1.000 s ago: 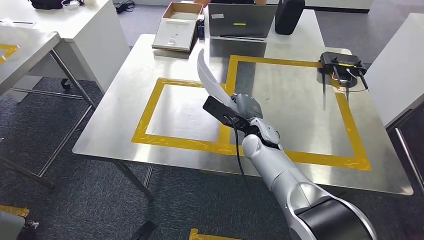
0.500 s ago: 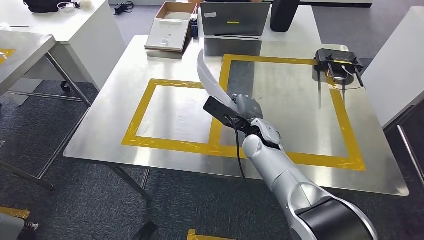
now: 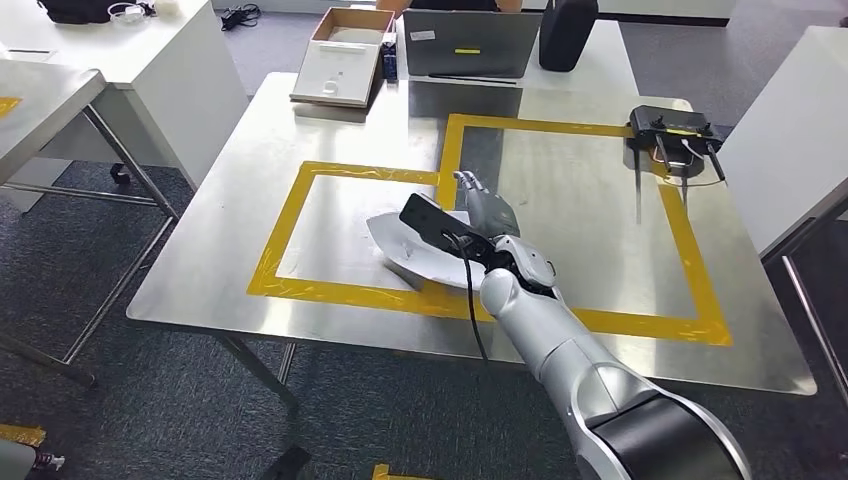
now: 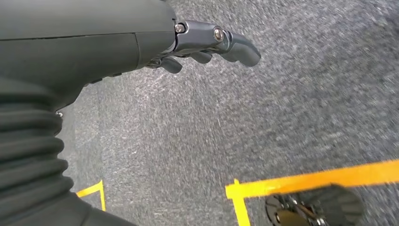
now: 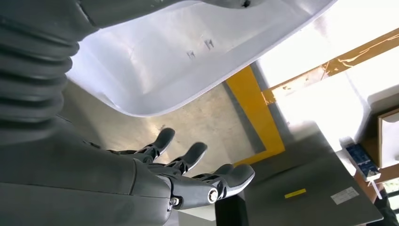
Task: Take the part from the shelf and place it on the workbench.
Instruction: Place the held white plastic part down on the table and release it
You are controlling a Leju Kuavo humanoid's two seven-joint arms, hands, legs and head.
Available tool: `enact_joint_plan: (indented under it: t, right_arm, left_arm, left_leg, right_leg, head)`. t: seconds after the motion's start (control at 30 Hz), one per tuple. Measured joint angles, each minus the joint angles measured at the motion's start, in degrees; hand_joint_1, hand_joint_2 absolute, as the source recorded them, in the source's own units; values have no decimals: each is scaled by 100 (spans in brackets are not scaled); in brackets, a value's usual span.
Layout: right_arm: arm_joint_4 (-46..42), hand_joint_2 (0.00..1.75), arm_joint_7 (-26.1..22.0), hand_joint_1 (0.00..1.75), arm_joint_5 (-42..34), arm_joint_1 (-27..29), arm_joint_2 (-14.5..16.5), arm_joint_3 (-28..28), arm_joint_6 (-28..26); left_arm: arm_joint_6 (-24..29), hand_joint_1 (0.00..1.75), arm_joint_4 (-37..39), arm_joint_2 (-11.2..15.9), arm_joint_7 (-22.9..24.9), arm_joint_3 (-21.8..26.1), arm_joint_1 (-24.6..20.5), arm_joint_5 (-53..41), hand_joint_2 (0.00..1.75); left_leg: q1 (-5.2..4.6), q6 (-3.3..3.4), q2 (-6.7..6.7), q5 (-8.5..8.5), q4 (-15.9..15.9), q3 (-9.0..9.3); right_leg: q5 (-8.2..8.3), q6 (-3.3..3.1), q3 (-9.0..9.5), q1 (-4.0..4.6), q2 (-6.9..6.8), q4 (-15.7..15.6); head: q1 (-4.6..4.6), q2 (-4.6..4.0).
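Observation:
The part (image 3: 405, 242), a curved white shell, lies hollow side up on the steel workbench (image 3: 240, 210), inside the left yellow-taped square and over its near tape line. My right hand (image 3: 487, 208) hovers just beyond it with its fingers spread and nothing between them. In the right wrist view the fingers (image 5: 197, 176) stand apart from the white part (image 5: 188, 61). My left hand (image 4: 207, 44) hangs over grey carpet, fingers loosely extended, holding nothing.
At the bench's far edge stand an open cardboard box (image 3: 340, 60), a laptop (image 3: 470, 42) and a black case (image 3: 567, 30). A black device with antennas (image 3: 675, 125) sits at the far right. White tables (image 3: 130, 60) flank the bench.
The part has gone from upright in my right hand to lying flat on the bench. The hand's fingers have opened. The camera has shifted slightly.

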Motion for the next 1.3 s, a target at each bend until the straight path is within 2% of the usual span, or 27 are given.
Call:
enact_joint_plan:
  t: [0.07,0.13,0.17,0.2,0.23,0.3,0.37,0.47,0.53,0.57,0.63,0.67,0.7,0.73,0.83,0.87,0.9,0.97,1.0,1.03,1.07,1.13,1.17,1.2,1.23,1.27,1.3]
  right_arm:
    - [0,0,-7,0,0,-11,0,0,16]
    - [6,0,-10,0,0,-8,-1,0,36]
    - [11,0,-11,0,-1,0,-2,0,44]
    - [15,0,-15,0,-3,6,-3,0,49]
    - [19,0,-25,0,-9,6,-4,0,51]
    - [19,0,-67,0,-36,-10,-4,0,45]
    - [17,0,-134,0,-83,-29,3,0,26]
    - [8,0,-248,0,-170,-23,10,-2,-26]
    - [-28,0,-339,0,-234,-12,10,-9,-77]
    - [-56,0,-391,0,-269,-3,10,-14,-102]
    - [-124,0,-495,0,-349,51,9,-35,-149]
    - [-167,0,-546,0,-389,105,7,-51,-165]
    - [-217,0,-596,0,-427,170,5,-70,-178]
    - [-276,0,-644,0,-463,234,2,-87,-186]
    - [-508,0,-776,0,-564,379,-9,-132,-218]
    - [-604,0,-816,0,-592,425,-14,-145,-236]
    - [-706,0,-854,0,-616,476,-18,-156,-253]
    - [-897,0,-899,0,-654,589,-30,-173,-278]
    - [-982,0,-910,0,-666,644,-39,-179,-284]
    - [-1066,0,-916,0,-674,695,-54,-186,-291]
    - [-1153,0,-921,0,-675,746,-70,-191,-299]
    - [-1326,0,-923,0,-671,858,-101,-192,-323]
    - [-1409,0,-917,0,-666,922,-116,-192,-334]
    - [-1481,0,-910,0,-660,987,-133,-192,-343]
    - [-1555,0,-900,0,-656,1047,-150,-192,-348]
    - [-1634,0,-890,0,-652,1101,-165,-192,-350]
    - [-1724,0,-880,0,-650,1140,-177,-192,-350]
  left_arm:
    - [-3,0,-1,0,4,1,-3,14,0]
    - [-12,0,0,-1,16,1,0,25,0]
    - [-18,0,1,-2,23,2,8,34,0]
    - [-22,0,1,-2,24,2,14,43,0]
    - [-28,0,1,-2,17,3,18,52,0]
    - [-55,0,1,-2,-14,5,15,63,0]
    - [-85,0,1,-2,-33,5,14,67,0]
    - [-93,0,1,-1,-27,5,27,70,0]
    - [-90,0,1,3,-29,5,33,74,0]
    - [-88,0,2,5,-32,5,35,76,0]
    - [-81,0,3,7,-49,6,49,87,0]
    - [-78,0,3,9,-59,7,61,98,0]
    - [-73,0,3,12,-71,7,73,109,0]
    - [-68,0,3,18,-80,8,83,119,0]
    - [-31,0,2,32,-93,8,80,128,0]
    - [-19,0,1,33,-98,8,79,129,0]
    - [-11,0,2,33,-103,9,81,129,0]
    - [-6,0,2,32,-108,11,94,130,0]
    - [-4,0,2,32,-109,14,98,130,0]
    - [0,0,1,34,-113,19,101,130,0]
    - [4,0,1,37,-117,24,103,130,0]
    - [12,0,1,42,-123,32,112,129,0]
    - [12,0,1,42,-124,34,120,127,0]
    - [12,0,1,42,-124,34,128,123,0]
    - [12,0,1,43,-125,34,133,119,0]
    - [12,0,1,43,-125,34,135,114,0]
    - [12,0,1,43,-126,34,134,109,0]
  left_leg:
    - [16,63,7,26,-31,11]
    - [10,88,9,29,-25,-1]
    - [9,90,10,27,-19,-6]
    - [9,91,10,24,-10,-9]
    - [9,87,9,20,0,-10]
    - [4,63,4,3,25,-12]
    - [-16,1,-4,0,50,-28]
    - [-8,-107,-4,24,43,-50]
    - [-3,-161,-2,-132,200,-121]
    - [0,-182,-2,-305,435,-214]
    - [3,-217,-3,-712,1159,-477]
    - [6,-229,-2,-836,1454,-572]
    - [8,-234,-2,-861,1567,-577]
    - [10,-234,-1,-784,1444,-468]
    - [5,-192,-4,-443,360,173]
    - [-7,-161,-11,-395,142,283]
    - [-25,-120,-19,-383,63,306]
    - [-41,-27,-21,-297,63,262]
    - [-35,20,-12,-244,53,240]
    - [-25,68,-2,-186,40,205]
    - [-14,109,8,-122,28,150]
    - [-22,158,19,-12,32,19]
    - [-30,165,23,42,36,-56]
    - [-39,166,26,91,38,-125]
    - [-46,163,29,136,41,-186]
    - [-53,156,29,179,43,-240]
    - [-59,147,29,220,47,-285]
  right_leg:
    - [-277,49,-224,-7,-14,484]
    - [-614,81,-597,-10,-21,1260]
    - [-673,89,-727,-13,-22,1514]
    - [-623,91,-757,-16,-25,1561]
    - [-471,87,-669,-21,-29,1372]
    - [-109,56,-267,-24,-44,571]
    - [49,2,10,-7,-47,15]
    - [91,-100,28,12,-34,-80]
    - [143,-180,24,-14,-43,-129]
    - [168,-212,15,-29,-50,-147]
    - [207,-237,-35,-30,-55,-148]
    - [229,-238,-66,-28,-56,-143]
    - [253,-233,-100,-28,-56,-136]
    - [278,-222,-135,-31,-55,-126]
    - [348,-149,-230,-35,-45,-77]
    - [374,-112,-243,-29,-44,-72]
    - [405,-70,-245,-22,-44,-82]
    - [482,13,-245,-22,-43,-131]
    - [462,49,-269,-29,-44,-119]
    - [349,79,-324,-36,-45,-24]
    - [137,104,-420,-41,-47,199]
    - [-428,142,-673,-43,-50,962]
    - [-619,152,-755,-40,-49,1323]
    - [-697,152,-750,-37,-49,1521]
    - [-666,139,-628,-33,-49,1490]
    - [-563,115,-393,-26,-49,1241]
    - [-460,76,-74,-12,-49,831]
  head:
    - [10,0]
    - [14,0]
    - [15,0]
    - [15,0]
    - [15,0]
    - [15,0]
    - [10,0]
    - [9,0]
    - [2,0]
    - [-6,0]
    - [-19,0]
    - [-19,0]
    - [-19,0]
    - [-19,0]
    - [-16,0]
    - [-12,0]
    - [-8,0]
    - [-1,0]
    - [0,0]
    - [4,0]
    - [10,0]
    - [23,0]
    - [27,0]
    - [27,0]
    - [27,0]
    - [28,0]
    - [28,0]
